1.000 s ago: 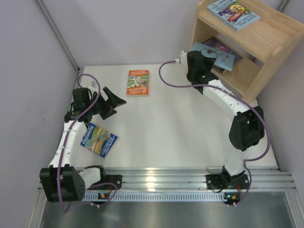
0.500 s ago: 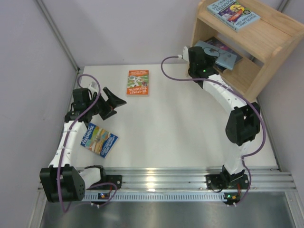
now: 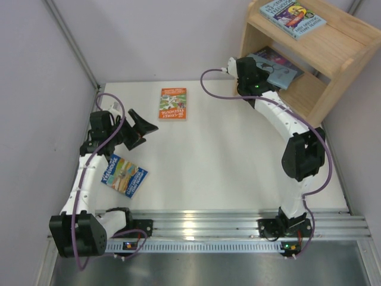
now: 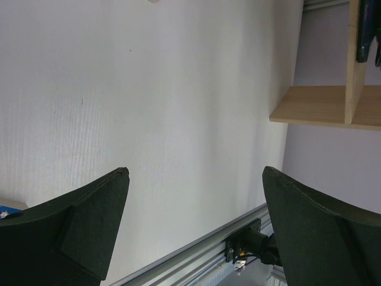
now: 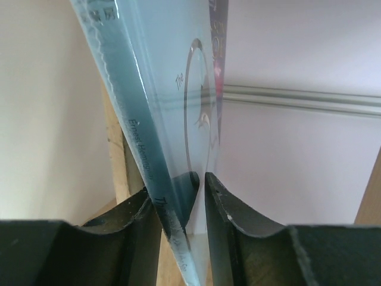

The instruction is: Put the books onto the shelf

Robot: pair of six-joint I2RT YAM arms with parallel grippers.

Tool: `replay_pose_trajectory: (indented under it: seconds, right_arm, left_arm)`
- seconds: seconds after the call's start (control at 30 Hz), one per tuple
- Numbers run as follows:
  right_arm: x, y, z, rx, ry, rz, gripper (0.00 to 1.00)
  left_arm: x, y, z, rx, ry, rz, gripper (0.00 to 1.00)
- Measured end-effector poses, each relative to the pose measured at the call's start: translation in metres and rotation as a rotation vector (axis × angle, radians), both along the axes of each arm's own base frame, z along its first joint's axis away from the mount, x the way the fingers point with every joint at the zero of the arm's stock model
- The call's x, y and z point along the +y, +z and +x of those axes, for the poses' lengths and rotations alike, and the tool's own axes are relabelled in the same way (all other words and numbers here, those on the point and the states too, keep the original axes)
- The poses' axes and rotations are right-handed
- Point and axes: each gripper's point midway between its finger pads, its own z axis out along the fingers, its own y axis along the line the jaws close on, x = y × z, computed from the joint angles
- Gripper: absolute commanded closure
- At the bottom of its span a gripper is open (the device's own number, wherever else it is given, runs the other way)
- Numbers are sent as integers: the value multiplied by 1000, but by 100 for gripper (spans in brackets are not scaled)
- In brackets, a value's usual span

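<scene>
Books number five. Nearest, one blue illustrated book (image 3: 123,174) lies flat on the worktop (image 3: 226,155), beside the left arm. The left fingers (image 4: 77,238) stand wide apart and hold nothing. Farther on, one orange book (image 3: 173,103) lies flat on the worktop. On the lower tier of the shelf (image 3: 339,44), one light-blue book (image 5: 161,89) sits between the right fingers (image 5: 238,238), over one purple book (image 3: 275,58). Whether those fingers pinch it I cannot tell. One colourful book (image 3: 293,16) lies on the top tier.

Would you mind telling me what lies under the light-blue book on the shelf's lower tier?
A dark purple book lies beneath the light-blue book; only its far edge shows. The rest, and anything below it, is covered.
</scene>
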Motion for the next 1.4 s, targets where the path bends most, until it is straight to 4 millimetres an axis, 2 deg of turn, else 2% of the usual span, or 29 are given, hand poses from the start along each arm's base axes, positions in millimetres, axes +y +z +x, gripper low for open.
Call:
replay_pose_trajectory:
  seconds: [0.33, 0.47, 0.53, 0.67, 0.8, 0.97, 1.07, 1.23, 1.4]
  right_arm:
    - [7, -14, 1, 46, 31, 57, 58]
    - [10, -11, 2, 48, 42, 82, 55]
    - [12, -8, 3, 40, 48, 97, 55]
    - [15, -3, 4, 32, 61, 120, 67]
    - [16, -1, 5, 24, 63, 127, 69]
    - [18, -2, 10, 18, 63, 140, 60]
    - [21, -12, 14, 34, 69, 157, 55]
    - [25, -25, 14, 69, 82, 190, 51]
    - [30, -28, 13, 84, 102, 220, 47]
  left_arm:
    - [0, 1, -1, -4, 0, 0, 1]
    - [0, 1, -1, -4, 0, 0, 1]
    - [0, 1, -1, -4, 0, 0, 1]
    - [0, 0, -1, -1, 0, 1, 1]
    - [0, 1, -1, -3, 0, 1, 1]
    - [0, 5, -3, -17, 1, 2, 1]
    - [0, 5, -3, -18, 1, 2, 1]
    - [1, 3, -4, -11, 6, 5, 1]
    - [0, 1, -8, -7, 4, 5, 1]
